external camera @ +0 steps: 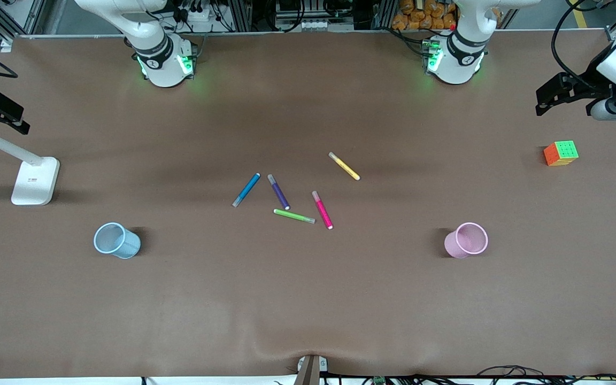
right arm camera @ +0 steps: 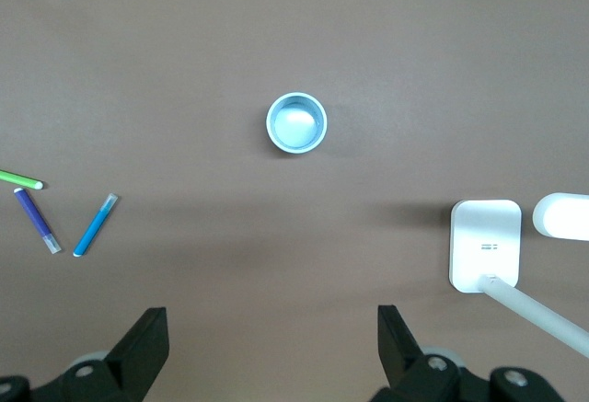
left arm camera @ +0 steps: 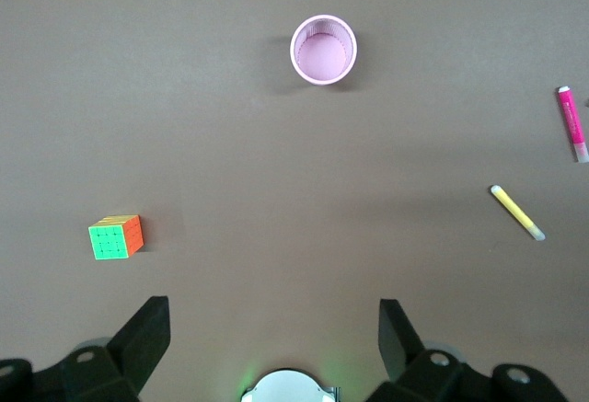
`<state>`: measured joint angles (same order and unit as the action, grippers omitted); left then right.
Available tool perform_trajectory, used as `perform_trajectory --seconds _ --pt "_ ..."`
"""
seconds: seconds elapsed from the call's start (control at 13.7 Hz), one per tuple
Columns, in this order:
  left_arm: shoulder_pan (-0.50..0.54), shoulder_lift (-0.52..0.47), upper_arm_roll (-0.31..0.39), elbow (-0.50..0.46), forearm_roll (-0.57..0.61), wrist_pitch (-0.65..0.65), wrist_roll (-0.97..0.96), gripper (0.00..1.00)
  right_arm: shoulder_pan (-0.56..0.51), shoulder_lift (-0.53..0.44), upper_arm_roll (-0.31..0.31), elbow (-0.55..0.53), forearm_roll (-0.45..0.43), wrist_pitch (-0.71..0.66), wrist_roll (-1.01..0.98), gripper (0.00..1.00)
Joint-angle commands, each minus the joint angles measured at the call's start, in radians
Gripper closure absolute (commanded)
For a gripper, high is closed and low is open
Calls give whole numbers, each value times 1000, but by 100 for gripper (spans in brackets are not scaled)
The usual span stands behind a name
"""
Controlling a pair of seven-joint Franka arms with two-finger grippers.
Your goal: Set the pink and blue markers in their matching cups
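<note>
Both grippers, left (left arm camera: 274, 333) and right (right arm camera: 272, 339), wait high with fingers apart, nothing held. No pen is picked yet (first step). Pink pen (external camera: 322, 209) and blue pen (external camera: 246, 190) lie between pink cup (external camera: 466, 240) and blue cup (external camera: 116, 240); next comes a descent onto one.

Both arms are glossy white with rounded shells; each base (external camera: 163, 67) wears a black ring printed with small white marks and glows green at its sides. Black cables trail by them. The left tool (left arm camera: 274, 328) and right tool (right arm camera: 272, 338) have matte black, wedge-shaped fingers with small round screws.
</note>
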<state>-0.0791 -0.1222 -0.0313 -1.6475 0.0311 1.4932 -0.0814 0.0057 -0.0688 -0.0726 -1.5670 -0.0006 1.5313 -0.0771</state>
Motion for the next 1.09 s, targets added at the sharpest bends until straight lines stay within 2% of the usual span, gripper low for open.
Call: perform_trajectory --seconds 0.0,1.02 --pt "4 15 -1 31 0 -24 3 0 -10 -2 8 5 1 -5 16 0" --pt "4 52 1 78 0 -37 3 0 -9 -2 8 7 2 1 14 0"
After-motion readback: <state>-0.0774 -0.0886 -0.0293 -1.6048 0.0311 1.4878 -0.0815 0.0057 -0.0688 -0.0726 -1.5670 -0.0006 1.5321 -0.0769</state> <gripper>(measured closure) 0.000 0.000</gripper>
